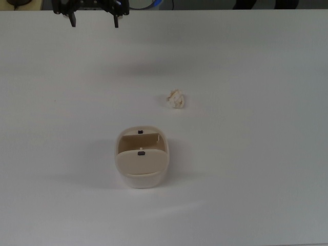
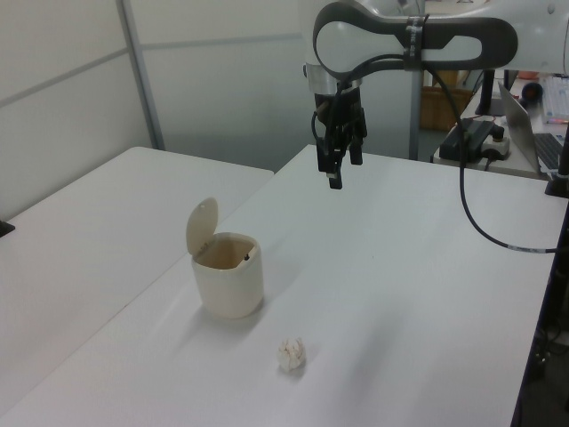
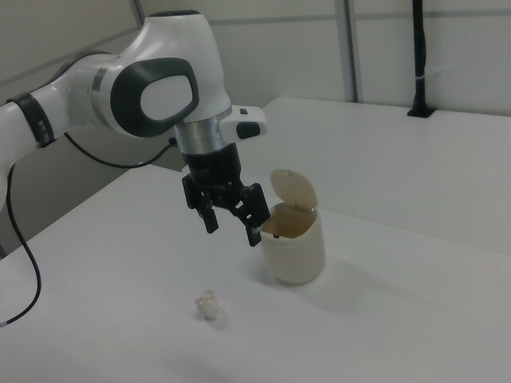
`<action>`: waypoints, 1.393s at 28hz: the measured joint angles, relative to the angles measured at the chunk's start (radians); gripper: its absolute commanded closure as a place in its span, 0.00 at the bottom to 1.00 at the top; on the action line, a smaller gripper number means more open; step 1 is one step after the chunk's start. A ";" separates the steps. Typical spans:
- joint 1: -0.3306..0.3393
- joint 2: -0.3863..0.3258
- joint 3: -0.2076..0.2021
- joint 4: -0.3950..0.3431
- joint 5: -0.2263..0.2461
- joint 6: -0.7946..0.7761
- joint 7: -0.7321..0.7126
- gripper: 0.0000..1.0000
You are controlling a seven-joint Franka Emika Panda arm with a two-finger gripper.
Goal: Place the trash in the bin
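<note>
The trash (image 1: 176, 99) is a small crumpled ball of cream-white paper lying alone on the white table. The bin (image 1: 123, 154) is small and beige, and stands nearer the top view's bottom with its flap lid (image 2: 202, 227) tipped up and the inside showing. In the left view the trash (image 2: 291, 353) lies in front of the bin (image 2: 228, 286). My gripper (image 1: 95, 22) hangs open and empty at the top view's upper left, well above the table and far from both. In the right view the gripper (image 3: 232, 229) hovers left of the bin (image 3: 295, 257), above the trash (image 3: 209, 304).
The white table (image 1: 256, 169) spreads wide around both objects. A second white table (image 2: 80, 222) adjoins at the left view's left. A laptop and cables (image 2: 533, 133) sit at the left view's right. A black post (image 3: 418, 56) stands at the right view's back.
</note>
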 measured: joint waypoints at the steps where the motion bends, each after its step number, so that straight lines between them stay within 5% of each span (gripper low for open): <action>1: 0.000 0.000 0.000 0.000 0.000 0.000 0.000 0.00; 4: 0.000 0.005 0.031 -0.006 0.039 0.021 -0.010 0.00; 11: 0.025 0.072 0.194 -0.029 0.079 0.098 0.012 0.00; 16: 0.030 0.130 0.244 -0.053 0.083 0.166 0.000 0.00; 23: 0.037 0.200 0.263 -0.113 0.081 0.281 -0.095 0.00; 32: 0.100 0.303 0.265 -0.138 -0.026 0.335 -0.105 0.01; 37: 0.103 0.340 0.264 -0.147 -0.067 0.362 -0.105 0.26; 39: 0.101 0.350 0.264 -0.148 -0.085 0.363 -0.104 0.26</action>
